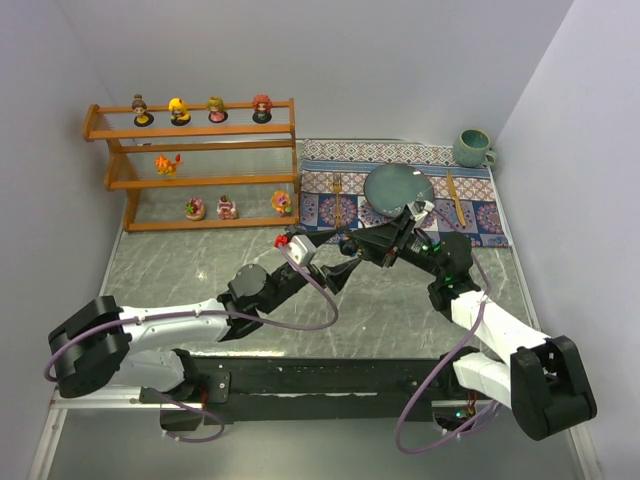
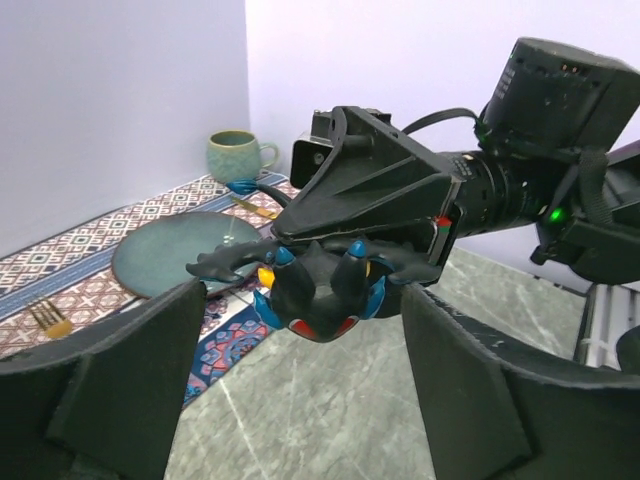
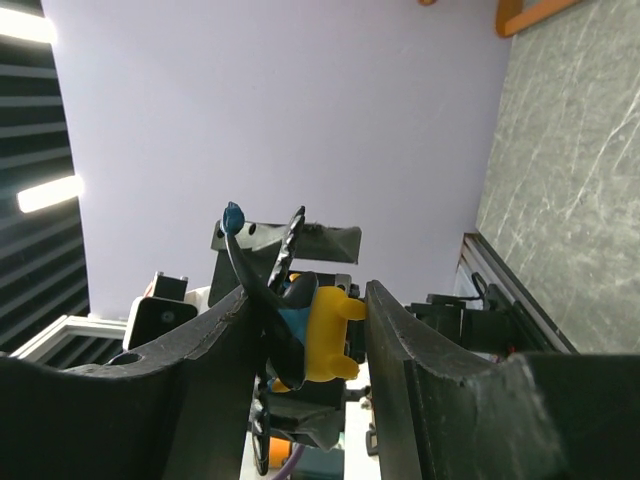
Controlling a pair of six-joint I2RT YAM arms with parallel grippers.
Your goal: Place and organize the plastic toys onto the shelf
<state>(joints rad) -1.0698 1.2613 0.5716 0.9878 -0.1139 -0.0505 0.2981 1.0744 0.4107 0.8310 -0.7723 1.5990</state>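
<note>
My right gripper (image 3: 310, 295) is shut on a dark-blue creature toy (image 3: 312, 335) with a yellow belly, held in the air over the table. In the left wrist view the toy (image 2: 320, 292) points head-first out of the right gripper (image 2: 335, 255), horns up. My left gripper (image 2: 300, 310) is open, its fingers (image 2: 130, 370) wide on either side of the toy, not touching it. The two grippers meet nose to nose (image 1: 345, 258). The orange-brown shelf (image 1: 190, 182) stands far left with four dolls (image 1: 179, 110) on top, an orange creature (image 1: 167, 163) in the middle and three round toys (image 1: 228, 208) at the bottom.
A patterned placemat (image 1: 470, 215) lies at the far right with a teal plate (image 1: 398, 187), a fork (image 1: 337, 195) and a knife (image 1: 455, 198). A teal mug (image 1: 472, 148) stands at its far corner. White walls close in left, right and behind.
</note>
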